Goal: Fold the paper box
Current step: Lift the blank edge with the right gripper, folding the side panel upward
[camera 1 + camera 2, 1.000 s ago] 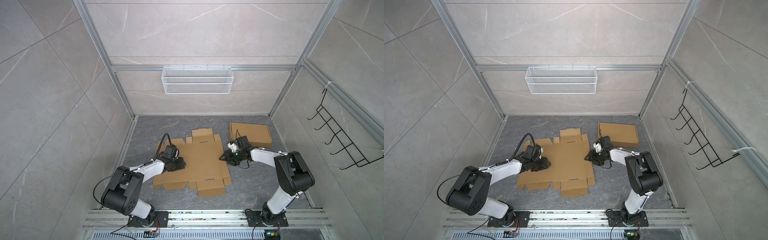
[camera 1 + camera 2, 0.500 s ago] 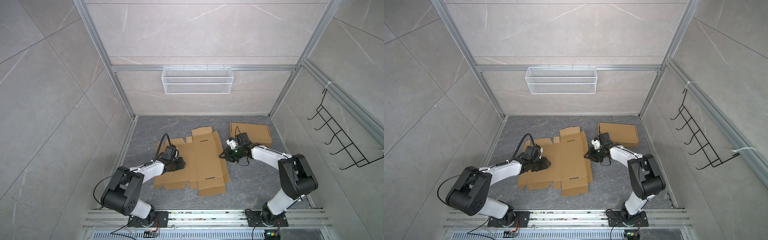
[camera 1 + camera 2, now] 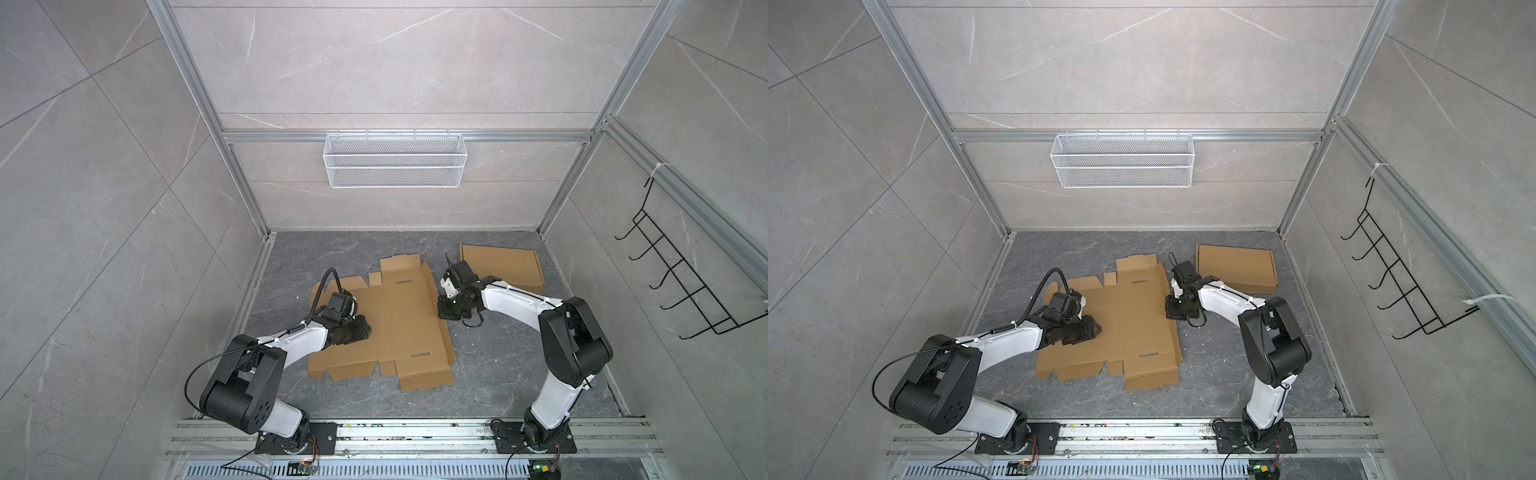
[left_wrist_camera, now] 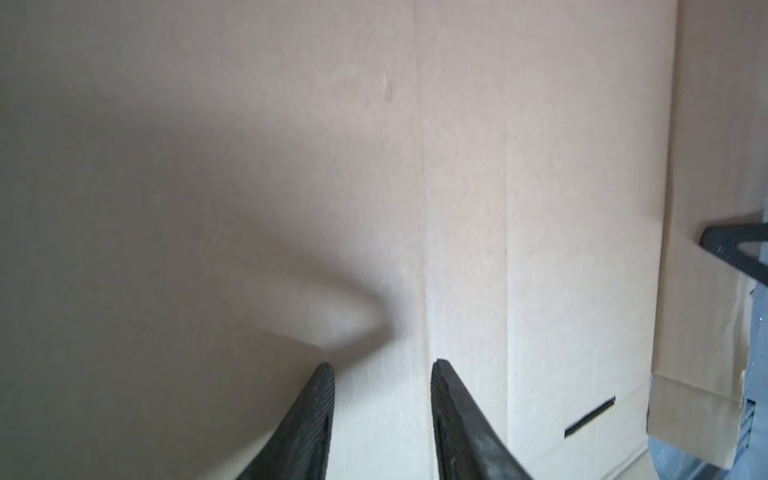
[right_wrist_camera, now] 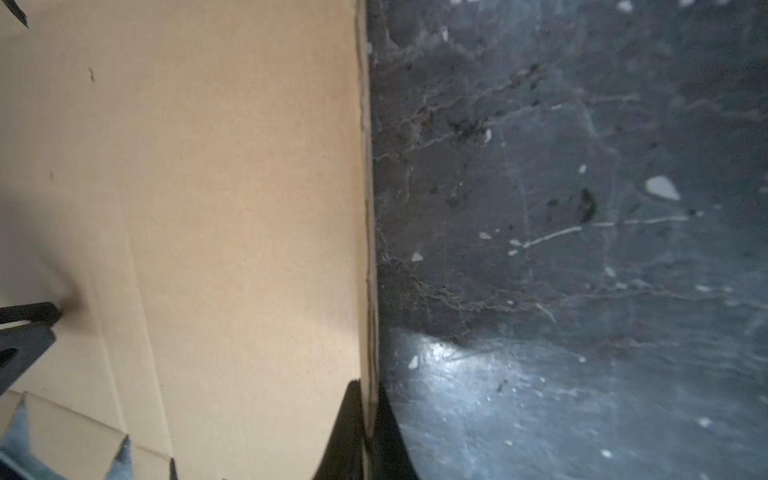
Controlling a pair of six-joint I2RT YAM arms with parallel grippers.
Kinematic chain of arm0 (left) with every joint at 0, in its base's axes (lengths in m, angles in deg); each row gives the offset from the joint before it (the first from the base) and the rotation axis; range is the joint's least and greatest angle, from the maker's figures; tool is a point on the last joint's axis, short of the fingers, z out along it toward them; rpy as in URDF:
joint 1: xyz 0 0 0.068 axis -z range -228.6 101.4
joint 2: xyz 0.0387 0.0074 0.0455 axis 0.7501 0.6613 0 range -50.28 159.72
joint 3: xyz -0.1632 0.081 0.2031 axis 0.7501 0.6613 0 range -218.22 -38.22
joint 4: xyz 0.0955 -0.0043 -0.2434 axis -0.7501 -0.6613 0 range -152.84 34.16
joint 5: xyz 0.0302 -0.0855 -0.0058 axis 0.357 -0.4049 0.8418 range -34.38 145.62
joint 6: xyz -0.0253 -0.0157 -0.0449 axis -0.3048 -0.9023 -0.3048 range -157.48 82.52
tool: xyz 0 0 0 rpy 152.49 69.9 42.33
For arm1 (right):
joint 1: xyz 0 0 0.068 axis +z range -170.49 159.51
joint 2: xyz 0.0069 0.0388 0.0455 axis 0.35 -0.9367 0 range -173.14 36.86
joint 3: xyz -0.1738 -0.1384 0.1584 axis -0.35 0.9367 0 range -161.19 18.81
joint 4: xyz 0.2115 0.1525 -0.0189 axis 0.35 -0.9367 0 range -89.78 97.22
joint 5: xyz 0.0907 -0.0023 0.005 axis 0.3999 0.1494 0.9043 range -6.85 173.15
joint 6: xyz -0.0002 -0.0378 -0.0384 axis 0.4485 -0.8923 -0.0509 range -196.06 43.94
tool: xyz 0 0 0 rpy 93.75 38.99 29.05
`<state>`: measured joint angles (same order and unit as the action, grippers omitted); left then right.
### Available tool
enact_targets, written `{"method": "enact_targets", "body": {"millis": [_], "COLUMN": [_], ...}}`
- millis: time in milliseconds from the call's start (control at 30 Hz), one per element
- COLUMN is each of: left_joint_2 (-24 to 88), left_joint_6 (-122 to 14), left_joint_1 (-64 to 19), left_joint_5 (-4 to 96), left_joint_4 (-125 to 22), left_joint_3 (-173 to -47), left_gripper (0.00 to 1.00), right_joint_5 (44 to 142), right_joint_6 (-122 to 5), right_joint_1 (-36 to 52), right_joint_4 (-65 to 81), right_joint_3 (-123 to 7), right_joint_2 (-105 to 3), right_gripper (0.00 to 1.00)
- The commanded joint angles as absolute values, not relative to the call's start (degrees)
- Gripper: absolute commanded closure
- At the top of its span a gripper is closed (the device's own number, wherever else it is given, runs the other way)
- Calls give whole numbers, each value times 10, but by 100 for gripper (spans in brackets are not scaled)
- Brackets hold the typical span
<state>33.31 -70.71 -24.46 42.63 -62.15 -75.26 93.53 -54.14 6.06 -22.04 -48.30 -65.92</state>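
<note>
Brown corrugated cardboard is forming the paper box (image 3: 395,328), which is lying opened out as a flat blank near the middle of the dark marbled desk (image 3: 498,374), small flaps sticking out at its near and far ends. The right arm (image 3: 515,297) is reaching to the blank's right edge, and its jaws are clenched on that edge: in the right wrist view the two black fingers (image 5: 345,432) are pressing the thin cardboard rim between them. The left arm (image 3: 299,343) is stretching over the blank's left half with its jaws released. In the left wrist view its fingers (image 4: 320,415) are standing apart with only bare cardboard showing between them, and I cannot tell whether their tips are touching the panel. A second cardboard box (image 3: 503,266), closed up, is sitting toward the desk's far right corner, apart from the blank. A white wire basket (image 3: 395,166) is hanging on the back wall, and a black hook rack (image 3: 683,261) on the right wall.
</note>
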Motion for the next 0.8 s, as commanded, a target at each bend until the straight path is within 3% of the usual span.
{"method": "enact_targets", "body": {"millis": [0, 167, 400, 600, 767], "left_joint_2": [287, 230, 176, 200, 176], "left_joint_6": [-697, -675, -637, -650, -642], "left_joint_1": [-243, -252, -327, -351, -352], "left_joint_5": [413, 414, 359, 309, 331], "left_joint_4": [-672, -744, -768, -753, -762], "left_joint_3": [-762, -813, -897, -966, -991], "left_gripper": [58, 54, 42, 40, 40], "right_joint_5": [862, 820, 713, 574, 506], "right_joint_6": [-591, -661, -787, -925, -1060], "right_joint_1": [71, 83, 105, 161, 202], "right_joint_4": [-285, -357, -476, -528, -542], "right_joint_3": [-509, -553, -645, -743, -802], "right_joint_2": [-657, -633, -590, -596, -601], "right_gripper": [94, 97, 100, 100, 100]}}
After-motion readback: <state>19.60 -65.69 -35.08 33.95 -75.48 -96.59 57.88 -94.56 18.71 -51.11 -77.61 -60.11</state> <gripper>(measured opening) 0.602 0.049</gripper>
